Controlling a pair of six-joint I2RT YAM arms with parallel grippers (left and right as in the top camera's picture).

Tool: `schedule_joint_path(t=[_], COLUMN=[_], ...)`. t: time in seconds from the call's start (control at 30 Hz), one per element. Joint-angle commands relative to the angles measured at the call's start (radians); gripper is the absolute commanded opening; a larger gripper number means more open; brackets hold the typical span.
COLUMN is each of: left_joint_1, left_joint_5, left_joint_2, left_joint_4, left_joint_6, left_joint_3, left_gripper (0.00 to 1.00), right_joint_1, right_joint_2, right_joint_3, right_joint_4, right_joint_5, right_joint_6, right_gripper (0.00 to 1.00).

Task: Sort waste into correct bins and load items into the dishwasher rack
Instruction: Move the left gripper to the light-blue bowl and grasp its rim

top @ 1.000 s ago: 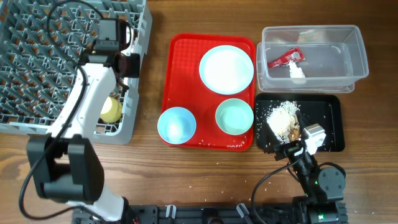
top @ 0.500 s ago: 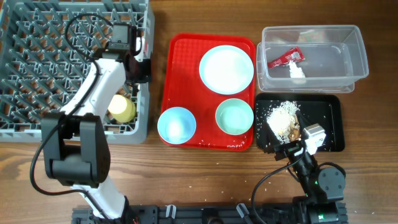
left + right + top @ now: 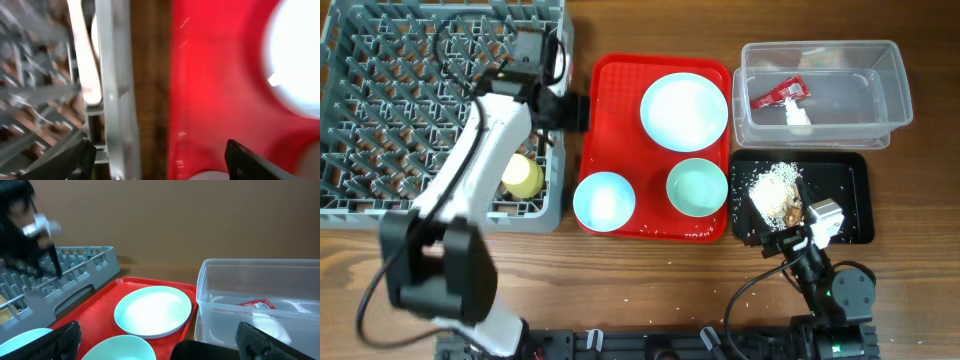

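Observation:
The grey-blue dishwasher rack [image 3: 380,110] stands at the left with the yellow cup [image 3: 525,177] inside. My left gripper [image 3: 575,110] is open and empty over the gap between the rack's wall [image 3: 112,75] and the red tray [image 3: 215,75]; it also shows in the left wrist view [image 3: 160,165]. On the tray [image 3: 620,90] sit the plate [image 3: 684,110] and two bowls [image 3: 604,199], [image 3: 697,187]. The clear tub [image 3: 880,100] holds the red sachet [image 3: 778,93] and white paper [image 3: 798,115]. Food scraps [image 3: 775,192] lie in the black tray [image 3: 850,185]. My right gripper [image 3: 817,222] is open and empty. Fork and spoon are not clearly visible.
The right wrist view looks low across the plate [image 3: 152,311], a bowl [image 3: 125,349], the tub [image 3: 260,280] and the far rack [image 3: 65,275]. A blurred white piece [image 3: 85,55] lies inside the rack by its wall. Crumbs dot the wood at the front.
My left arm has swung right from over the rack to its right wall beside the red tray. The rack has shifted and squared up. The right arm has not moved.

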Motion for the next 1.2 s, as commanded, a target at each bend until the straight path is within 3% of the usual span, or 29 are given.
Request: schedule_joint_path(t=[0.0,0.07,0.1,0.13,0.17,0.23,0.27,0.3,0.37,0.47,0.67,0.77,0.93,1.17], left_joint_1=[-0.077,-0.126,-0.151,-0.175,-0.202,-0.257,-0.270,-0.304,-0.345,-0.378,-0.338,-0.338,-0.258,-0.221], left_joint_5=[0.069,0.068,0.068,0.069,0.068,0.068,0.068,0.067,0.048,-0.020,-0.027,-0.150,-0.139,-0.182], left_joint_2=[-0.098,-0.085,-0.079,-0.075,-0.073,-0.071,-0.070,-0.054,-0.032,-0.022,-0.029,-0.029,-0.029,-0.029], left_joint_4=[0.026,0.057,0.078,0.105,0.122,0.101,0.072,-0.032,-0.098,-0.104,-0.209,-0.259,-0.262,-0.169], left_joint_6=[-0.081,-0.196,-0.232,-0.234,-0.233,-0.267,-0.308,-0.425,-0.492,-0.575,-0.566,-0.568,-0.567,-0.567], left_joint_3=[0.042,0.042,0.042,0.042,0.042,0.042,0.042,0.036,-0.001,-0.090,-0.113,-0.170,-0.229,-0.344], left_gripper=[0.81,0.78,0.83,0.88,0.86,0.49,0.46,0.40,0.45,0.40,0.40,0.40,0.35,0.40], right_joint_1=[-0.002,-0.002,-0.002,-0.002,-0.002,-0.002,-0.002,-0.002,-0.002,-0.002,-0.002,-0.002,-0.002,-0.002], right_joint_2=[-0.007,-0.007,-0.007,-0.007,-0.007,-0.007,-0.007,-0.007,-0.007,-0.007,-0.007,-0.007,-0.007,-0.007], right_joint_3=[-0.003,-0.003,-0.003,-0.003,-0.003,-0.003,-0.003,-0.003,-0.003,-0.003,-0.003,-0.003,-0.003,-0.003], right_joint_4=[0.006,0.006,0.006,0.006,0.006,0.006,0.006,0.006,0.006,0.007,0.006,0.006,0.006,0.006], right_joint_5=[0.003,0.003,0.003,0.003,0.003,0.003,0.003,0.003,0.003,0.003,0.003,0.003,0.003,0.003], right_joint_6=[-0.010,-0.010,-0.009,-0.010,-0.010,-0.010,-0.010,-0.010,-0.009,-0.010,-0.010,-0.010,-0.010,-0.010], right_gripper=[1.00,1.00,1.00,1.00,1.00,1.00,1.00,1.00,1.00,1.00,1.00,1.00,1.00,1.00])
